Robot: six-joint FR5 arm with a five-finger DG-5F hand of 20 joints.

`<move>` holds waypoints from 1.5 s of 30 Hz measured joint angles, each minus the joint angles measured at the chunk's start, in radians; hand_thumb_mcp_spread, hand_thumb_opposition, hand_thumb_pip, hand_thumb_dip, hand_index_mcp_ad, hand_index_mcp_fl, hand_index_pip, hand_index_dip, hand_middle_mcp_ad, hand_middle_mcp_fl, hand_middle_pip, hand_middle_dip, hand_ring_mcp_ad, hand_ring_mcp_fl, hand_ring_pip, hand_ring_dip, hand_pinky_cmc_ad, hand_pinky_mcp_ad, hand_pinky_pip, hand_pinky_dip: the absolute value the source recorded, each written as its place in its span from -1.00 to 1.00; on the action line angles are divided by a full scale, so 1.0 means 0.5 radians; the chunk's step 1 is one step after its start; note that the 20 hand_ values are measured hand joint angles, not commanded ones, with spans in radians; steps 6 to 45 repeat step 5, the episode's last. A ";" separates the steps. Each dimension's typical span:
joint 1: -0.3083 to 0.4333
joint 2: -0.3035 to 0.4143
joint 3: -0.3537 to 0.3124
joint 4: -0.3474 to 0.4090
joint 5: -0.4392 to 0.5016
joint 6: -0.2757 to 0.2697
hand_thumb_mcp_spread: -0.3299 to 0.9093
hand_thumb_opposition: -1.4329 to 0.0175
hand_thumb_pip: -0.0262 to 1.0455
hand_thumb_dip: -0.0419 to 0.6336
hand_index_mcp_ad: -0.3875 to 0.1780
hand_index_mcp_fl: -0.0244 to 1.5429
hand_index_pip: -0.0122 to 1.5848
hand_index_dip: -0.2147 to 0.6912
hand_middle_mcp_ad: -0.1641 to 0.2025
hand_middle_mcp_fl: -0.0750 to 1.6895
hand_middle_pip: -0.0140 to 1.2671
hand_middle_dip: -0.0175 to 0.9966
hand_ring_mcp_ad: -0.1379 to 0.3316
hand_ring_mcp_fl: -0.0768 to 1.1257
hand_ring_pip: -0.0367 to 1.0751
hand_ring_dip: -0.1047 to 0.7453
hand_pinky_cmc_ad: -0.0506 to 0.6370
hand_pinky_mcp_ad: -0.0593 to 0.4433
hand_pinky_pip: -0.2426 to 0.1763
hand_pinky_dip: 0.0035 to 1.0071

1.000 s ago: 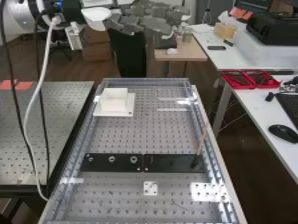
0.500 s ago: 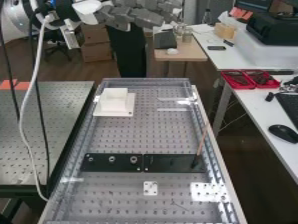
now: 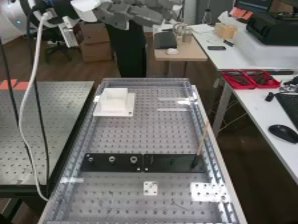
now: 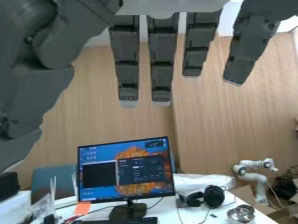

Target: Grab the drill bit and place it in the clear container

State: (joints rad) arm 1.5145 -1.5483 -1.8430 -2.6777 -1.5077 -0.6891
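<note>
Nearest my high camera, a small white plate (image 3: 151,188) lies midway between the table's (image 3: 143,135) side edges. Farther on, a slim tan rod (image 3: 201,142) leans by the right edge, its foot at the black strip (image 3: 169,163); I can't tell whether it's the drill bit. A white block (image 3: 114,99) sits near the far left corner. Beyond the far edge, my hand (image 3: 136,14) hangs wide, fingers straight.

Open room above the perforated board (image 3: 146,132) between white block (image 3: 115,100) at far left and nearer black plates (image 3: 169,163), thin rod (image 3: 202,140) slanting up at right, rails (image 3: 218,172) along both sides
</note>
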 joint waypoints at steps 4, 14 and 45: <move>-0.004 -0.017 0.039 -0.079 -0.022 0.020 -0.10 -0.04 -0.39 -0.73 0.17 -0.17 -0.94 0.64 0.37 -0.38 -0.78 -0.44 0.15 -0.63 -0.69 -0.55 0.25 0.67 0.35 -0.58; -0.005 -0.020 0.046 -0.097 -0.022 0.025 -0.10 -0.04 -0.39 -0.73 0.18 -0.17 -0.94 0.64 0.37 -0.38 -0.78 -0.44 0.15 -0.63 -0.69 -0.54 0.25 0.66 0.35 -0.58; -0.005 -0.020 0.046 -0.097 -0.022 0.025 -0.10 -0.04 -0.39 -0.73 0.18 -0.17 -0.94 0.64 0.37 -0.38 -0.78 -0.44 0.15 -0.63 -0.69 -0.54 0.25 0.66 0.35 -0.58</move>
